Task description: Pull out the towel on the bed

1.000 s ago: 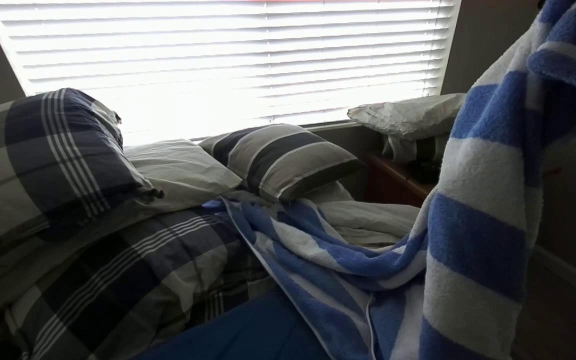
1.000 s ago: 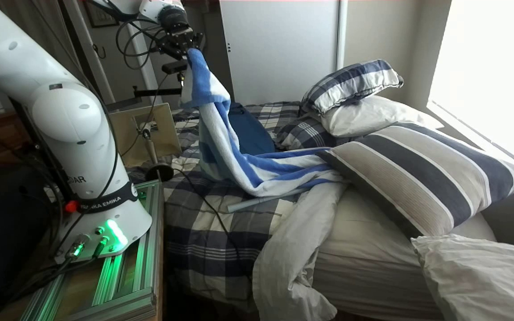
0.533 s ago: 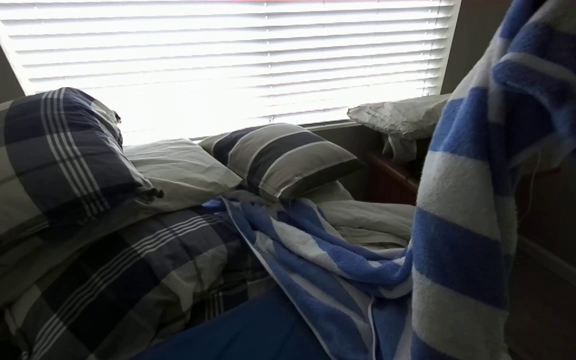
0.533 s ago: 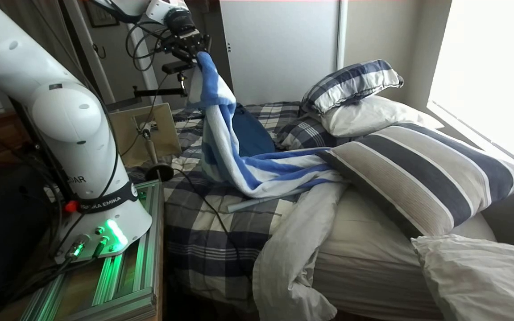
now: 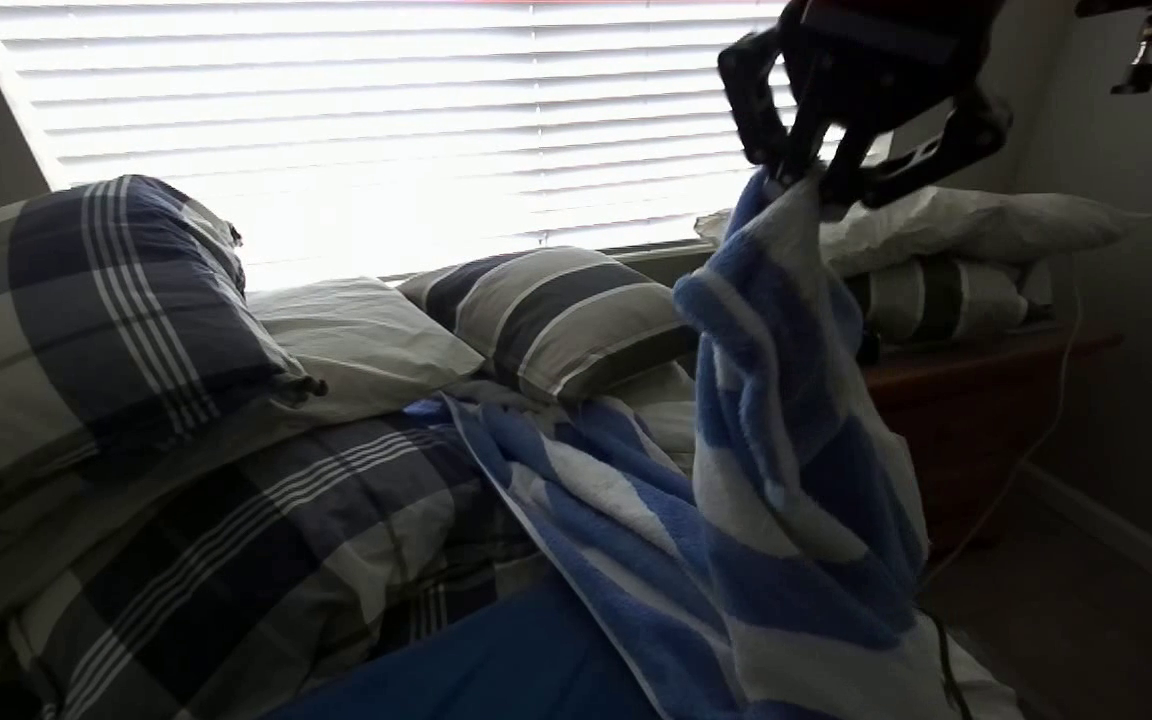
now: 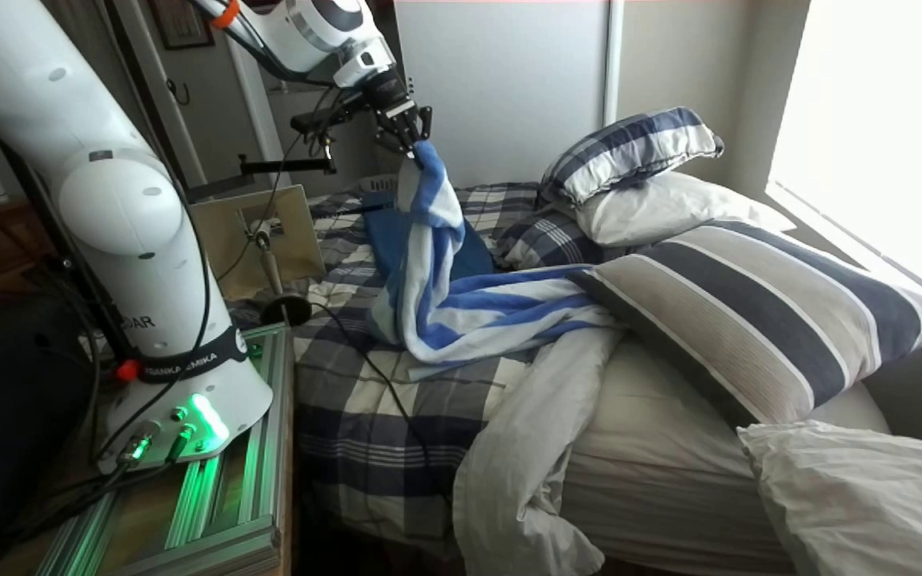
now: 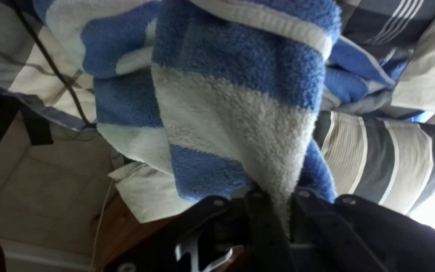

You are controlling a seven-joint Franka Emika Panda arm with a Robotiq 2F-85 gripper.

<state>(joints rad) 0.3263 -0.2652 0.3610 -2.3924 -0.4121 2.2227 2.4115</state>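
The blue-and-white striped towel hangs from my gripper in both exterior views. My gripper is shut on a gathered upper end of the towel and holds it above the bed. The towel drops from there, folds on the bed and runs to the striped pillow, where its far end is hidden at the pillow's edge. In the wrist view the towel is pinched between the fingers of my gripper.
A grey-striped pillow lies by the towel's far end. Plaid pillows are stacked near the window. A solid blue sheet lies below. A camera stand and cable are near the arm's base. A wooden side table stands beyond.
My gripper has moved lower and toward the bed's middle, coming into view with the held towel end. The hanging part is slacker and more bunched. The end at the pillow has not moved.
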